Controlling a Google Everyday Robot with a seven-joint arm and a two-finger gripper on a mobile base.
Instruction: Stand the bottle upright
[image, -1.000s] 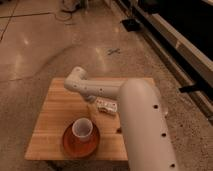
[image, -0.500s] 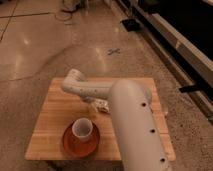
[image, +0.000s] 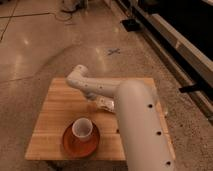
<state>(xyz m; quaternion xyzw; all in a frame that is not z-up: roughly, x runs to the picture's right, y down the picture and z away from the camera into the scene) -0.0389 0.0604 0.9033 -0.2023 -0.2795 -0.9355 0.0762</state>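
Observation:
The bottle is a small pale thing lying on its side near the middle of the wooden table; only part of it shows beside the arm. My gripper is at the end of the white arm, down at the table and right by the bottle's left end. The arm bends at an elbow over the table's far side and hides the bottle's right part.
A white cup stands on a round brown plate at the table's front, just in front of the gripper. The table's right half is covered by the arm. Polished floor lies around the table, and dark cabinets run along the right.
The arm has hardly moved over the table, and its thick segment still covers part of the bottle. The cup and plate have not moved.

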